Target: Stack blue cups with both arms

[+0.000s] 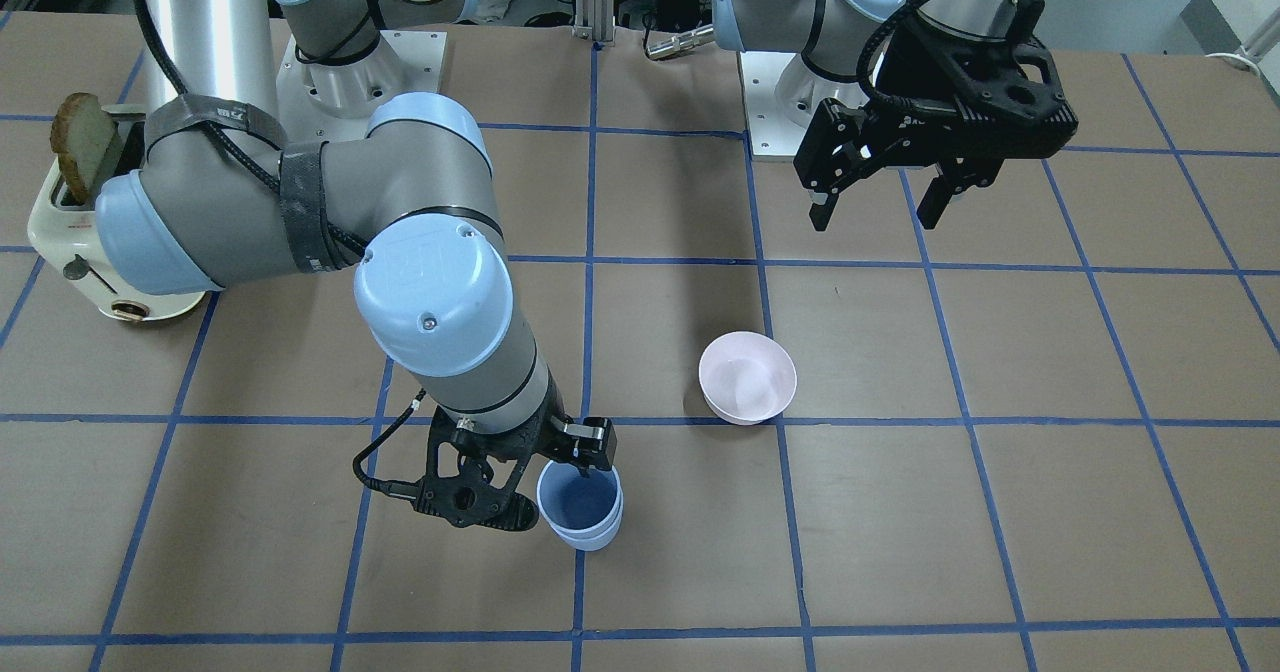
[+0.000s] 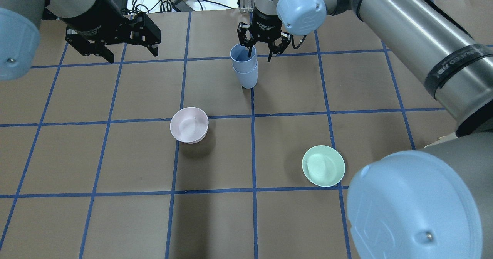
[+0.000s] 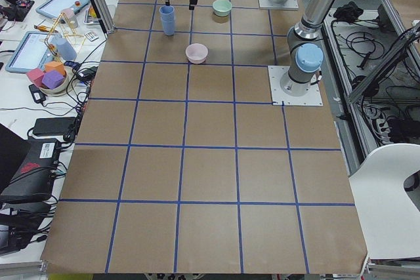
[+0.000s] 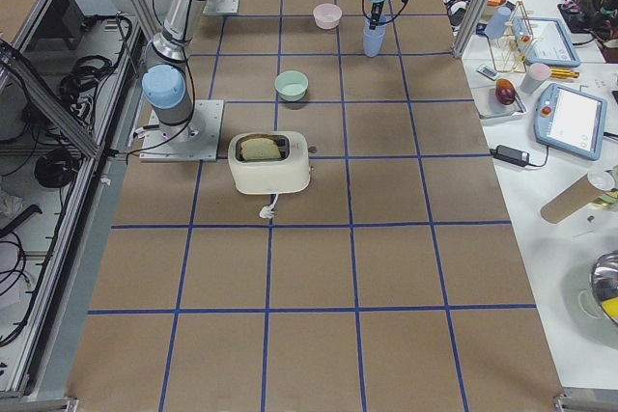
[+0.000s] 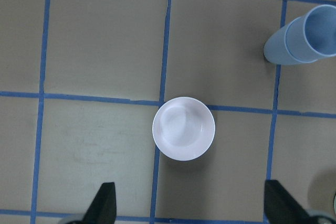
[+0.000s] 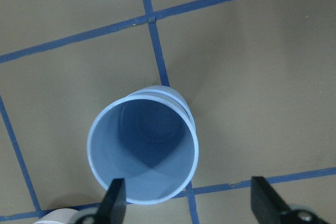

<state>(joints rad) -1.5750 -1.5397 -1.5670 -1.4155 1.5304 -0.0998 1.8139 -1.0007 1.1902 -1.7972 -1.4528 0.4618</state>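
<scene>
The two blue cups (image 2: pixel 243 68) stand nested one inside the other, upright on the table at the far middle; they also show in the front view (image 1: pixel 580 507), the left wrist view (image 5: pixel 304 35) and the right wrist view (image 6: pixel 143 145). My right gripper (image 2: pixel 260 55) hangs open just above the stack, holding nothing. In the right wrist view the right gripper (image 6: pixel 190 205) has one finger (image 6: pixel 113 203) over the top cup's rim and the other clear to the side. My left gripper (image 2: pixel 133 56) is open and empty, raised well to the left of the stack.
A pale pink bowl (image 2: pixel 189 125) stands left of centre and a mint-green bowl (image 2: pixel 323 165) right of centre, nearer the robot. A cream toaster (image 1: pixel 80 222) with a slice of bread stands by the right arm's base. Cables and clutter lie beyond the table's far edge.
</scene>
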